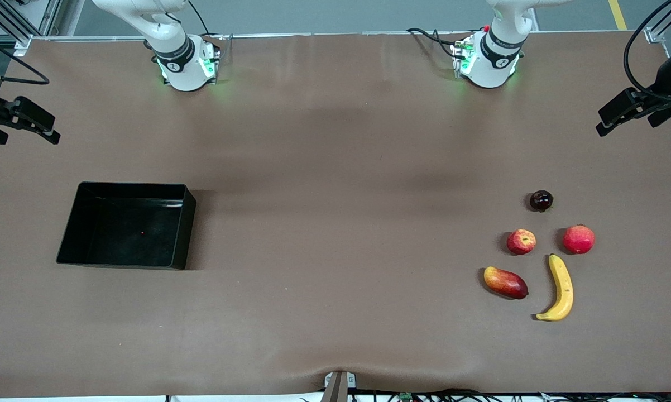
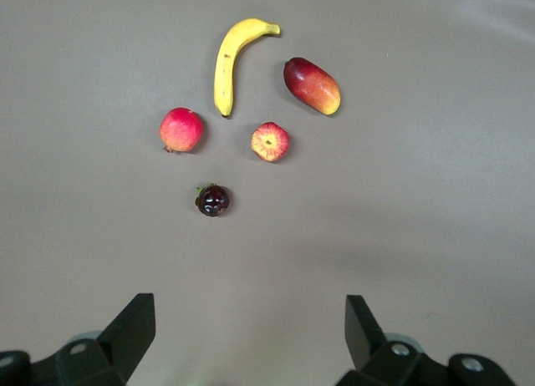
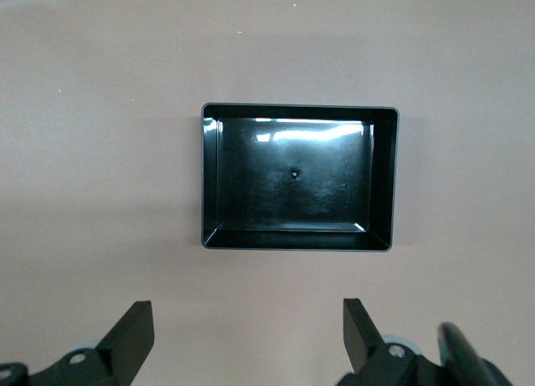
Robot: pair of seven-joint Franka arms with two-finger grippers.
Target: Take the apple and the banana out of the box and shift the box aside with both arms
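The box [image 1: 128, 225] is seen empty near the right arm's end of the table [image 1: 335, 167]. The apple [image 1: 521, 242] and banana [image 1: 559, 288] lie out on the table near the left arm's end, among other fruit. The left pincer [image 2: 251, 340] is held spread above the fruit, the right pincer [image 3: 249, 340] spread above the box. Both fruits are still to be moved into the box.
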